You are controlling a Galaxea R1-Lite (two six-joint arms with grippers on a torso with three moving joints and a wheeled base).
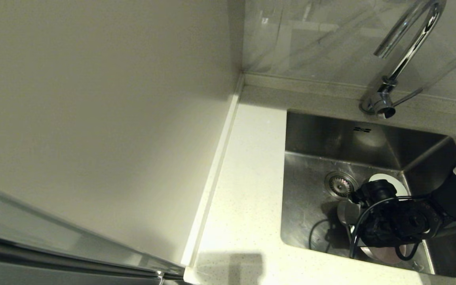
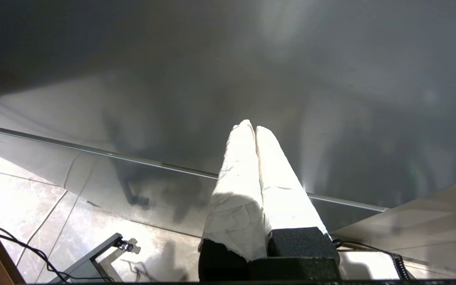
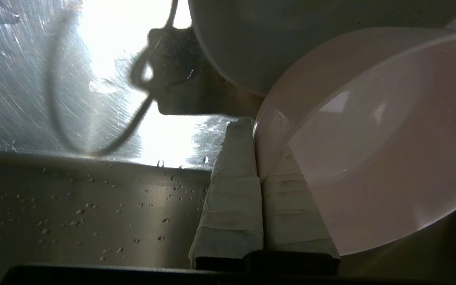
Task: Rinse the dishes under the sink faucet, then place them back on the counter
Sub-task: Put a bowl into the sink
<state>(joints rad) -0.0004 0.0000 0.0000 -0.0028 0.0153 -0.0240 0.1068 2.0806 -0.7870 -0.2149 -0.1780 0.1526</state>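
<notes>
Inside the sink (image 1: 311, 158), my right gripper (image 3: 256, 126) is shut on the rim of the pale pink bowl (image 3: 370, 138), one finger outside the rim and one inside. From the head view my black wrist (image 1: 398, 221) covers the fingertips, and the pink bowl (image 1: 382, 255) peeks out below it. A pale bluish-grey bowl (image 1: 346, 211) stands tilted just ahead of the fingers, touching the pink one. The white bowl (image 1: 394, 183) lies behind my wrist, near the drain (image 1: 341, 184). No water comes from the faucet (image 1: 406, 51). My left gripper (image 2: 253, 126) is shut and holds nothing, parked away from the sink.
The speckled white counter (image 1: 244, 190) runs along the sink's left side, bounded by a cream wall panel (image 1: 93, 118). The faucet's thin lever (image 1: 408, 97) sticks out to the right at its base. Water drops dot the sink wall (image 3: 93, 206). Floor tiles (image 2: 34, 198) lie beneath my left gripper.
</notes>
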